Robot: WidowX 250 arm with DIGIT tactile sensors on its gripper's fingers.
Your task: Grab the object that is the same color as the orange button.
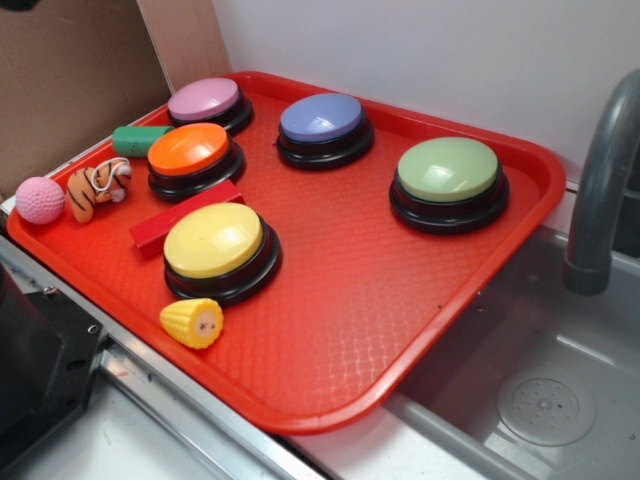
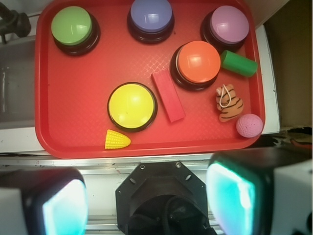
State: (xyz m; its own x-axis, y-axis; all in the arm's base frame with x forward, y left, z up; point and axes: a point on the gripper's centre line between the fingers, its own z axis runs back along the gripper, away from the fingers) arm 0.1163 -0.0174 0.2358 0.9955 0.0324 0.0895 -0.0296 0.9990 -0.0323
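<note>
Tiger toy (image 2: 229,103) far beyond open gripper (image 2: 146,198)

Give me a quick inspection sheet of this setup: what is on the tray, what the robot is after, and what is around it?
Surface: red tray, flat beside a sink.
Job's things: orange button; tiger lies between it and the pink ball, untouched.
Clutter: yellow button, green button, blue button, pink button, red block, green cylinder, corn.
Gripper: fingers spread wide at the bottom of the wrist view, holding nothing, back from the tray.
Cables: nothing seen.
Surroundings: grey faucet, white wall, cardboard.
</note>
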